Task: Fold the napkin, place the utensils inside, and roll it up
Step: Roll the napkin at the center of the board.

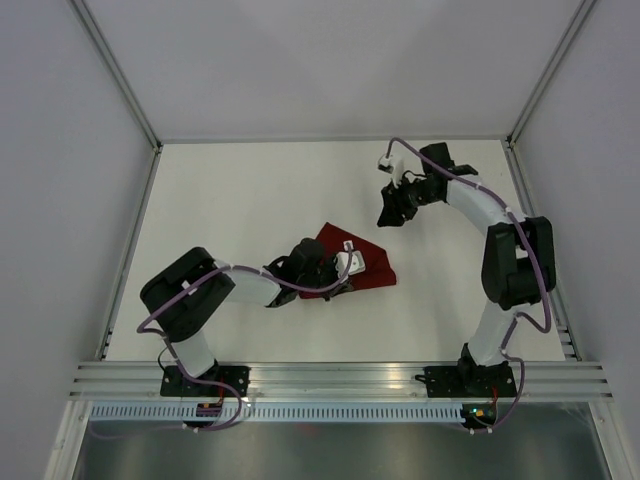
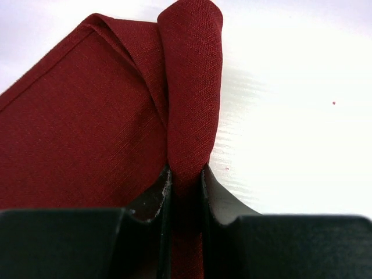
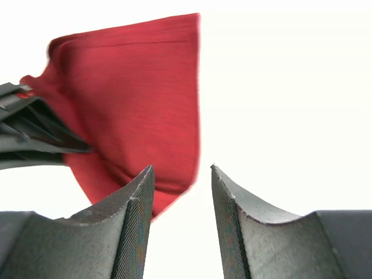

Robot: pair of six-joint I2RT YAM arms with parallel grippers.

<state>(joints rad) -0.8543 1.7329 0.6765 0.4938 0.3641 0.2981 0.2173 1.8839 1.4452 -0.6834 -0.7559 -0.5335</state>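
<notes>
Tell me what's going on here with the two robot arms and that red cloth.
The left claw is shut on a rolled fold of the dark red napkin, which lies folded on the white table. The right claw is open and holds nothing, and it hangs apart from the cloth toward the far right of the table. So far the napkin is rolled only along one edge.

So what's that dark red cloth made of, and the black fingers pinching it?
The dark red square napkin looks like soft woven fabric, matte: a fine weave shows and it folds limply. The black fingers of the left hand look like hard plastic, smooth with a dull sheen, though I can't be sure.
</notes>
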